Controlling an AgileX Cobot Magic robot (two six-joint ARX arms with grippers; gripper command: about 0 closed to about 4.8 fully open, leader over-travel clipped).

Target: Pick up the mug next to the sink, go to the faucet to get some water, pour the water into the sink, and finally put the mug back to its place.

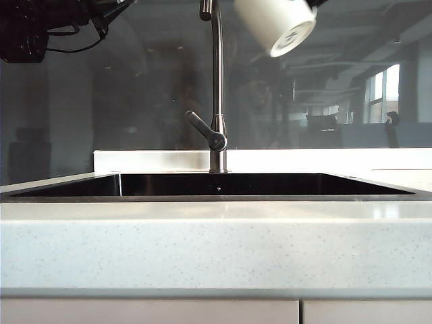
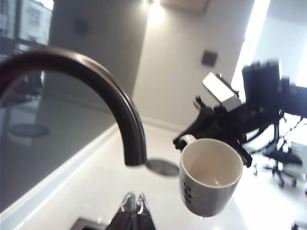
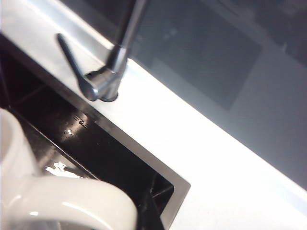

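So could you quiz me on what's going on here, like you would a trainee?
1. True or false: the mug stands on the counter beside the sink.
2. Which gripper holds the mug? A) left gripper B) right gripper C) neither
3. Fill in: the mug is tilted, to the right of the ____ in the exterior view.

Key:
1. False. It is held in the air, above the sink.
2. B. The right gripper grips it at the handle; the left gripper is shut and empty, near the faucet spout.
3. Faucet.
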